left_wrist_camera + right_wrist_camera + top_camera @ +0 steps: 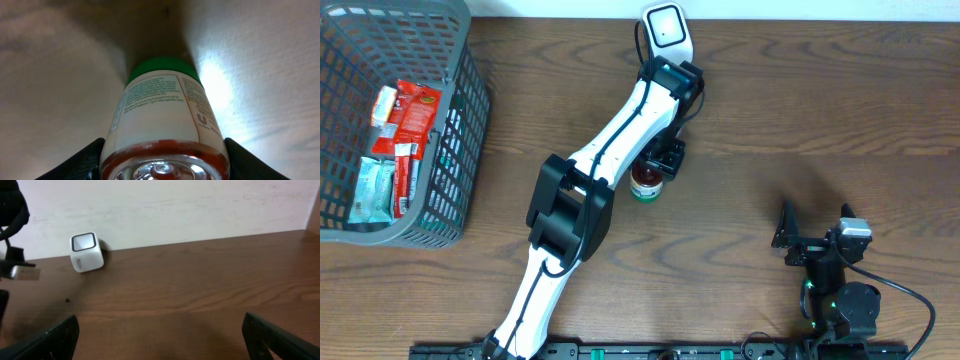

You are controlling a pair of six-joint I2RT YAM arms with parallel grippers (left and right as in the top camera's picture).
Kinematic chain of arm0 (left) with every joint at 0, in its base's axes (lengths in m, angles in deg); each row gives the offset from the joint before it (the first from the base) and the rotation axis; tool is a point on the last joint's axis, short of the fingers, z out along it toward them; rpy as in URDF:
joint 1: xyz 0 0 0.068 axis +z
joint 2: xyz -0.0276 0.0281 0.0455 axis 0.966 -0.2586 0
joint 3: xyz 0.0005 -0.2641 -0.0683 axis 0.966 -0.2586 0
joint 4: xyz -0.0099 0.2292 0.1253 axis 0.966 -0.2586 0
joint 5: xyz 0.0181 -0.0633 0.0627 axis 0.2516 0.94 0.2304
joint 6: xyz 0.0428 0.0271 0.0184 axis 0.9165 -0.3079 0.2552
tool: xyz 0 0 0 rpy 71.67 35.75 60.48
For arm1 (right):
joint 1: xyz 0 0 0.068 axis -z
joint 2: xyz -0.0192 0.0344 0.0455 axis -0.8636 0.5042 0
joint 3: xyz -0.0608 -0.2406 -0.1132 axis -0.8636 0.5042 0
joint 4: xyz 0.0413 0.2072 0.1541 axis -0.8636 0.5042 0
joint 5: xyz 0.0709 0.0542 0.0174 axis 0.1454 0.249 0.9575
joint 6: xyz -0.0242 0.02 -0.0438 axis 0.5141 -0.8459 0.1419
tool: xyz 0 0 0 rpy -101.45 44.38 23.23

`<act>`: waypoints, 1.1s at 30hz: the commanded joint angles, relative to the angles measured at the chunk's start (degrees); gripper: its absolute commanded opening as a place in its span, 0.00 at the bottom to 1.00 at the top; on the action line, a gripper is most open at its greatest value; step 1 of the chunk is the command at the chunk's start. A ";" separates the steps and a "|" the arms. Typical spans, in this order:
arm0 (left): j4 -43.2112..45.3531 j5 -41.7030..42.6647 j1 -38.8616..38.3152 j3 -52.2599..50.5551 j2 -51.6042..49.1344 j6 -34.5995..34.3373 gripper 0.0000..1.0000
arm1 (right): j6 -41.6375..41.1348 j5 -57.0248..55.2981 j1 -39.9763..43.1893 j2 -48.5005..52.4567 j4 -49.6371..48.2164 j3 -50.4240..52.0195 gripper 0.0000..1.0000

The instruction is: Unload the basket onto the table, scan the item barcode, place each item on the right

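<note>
The item is a glass jar (165, 125) with a green lid, a white printed label and red contents. It fills the left wrist view, bottom toward the camera and lid pointing away at a pale surface. My left gripper (164, 160) is shut on it, a black finger pressed against each side. From overhead the jar (646, 186) shows just under the left gripper (663, 160), below the folded white arm. The white barcode scanner (666, 28) stands at the table's back edge, also seen as a cube (86, 252). My right gripper (160, 342) rests open over bare wood, holding nothing.
A grey mesh basket (460, 120) with red and white packets (405, 115) stands at the far left. The right arm (830, 260) sits low at the front right. The brown table (800, 110) stretches between scanner and right arm.
</note>
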 commanded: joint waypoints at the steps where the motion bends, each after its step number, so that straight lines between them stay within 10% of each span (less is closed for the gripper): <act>1: 3.63 -0.52 0.13 1.03 2.93 -4.20 0.53 | 0.22 0.04 -0.22 -0.15 0.22 0.04 0.99; 23: 9.38 15.15 4.66 -1.60 13.92 -3.43 0.53 | -0.20 0.37 -0.20 -0.15 -1.66 0.04 0.99; 33: 9.90 37.05 9.35 -1.64 14.38 4.72 0.53 | -17.46 26.38 -0.17 2.80 -5.79 -1.22 0.99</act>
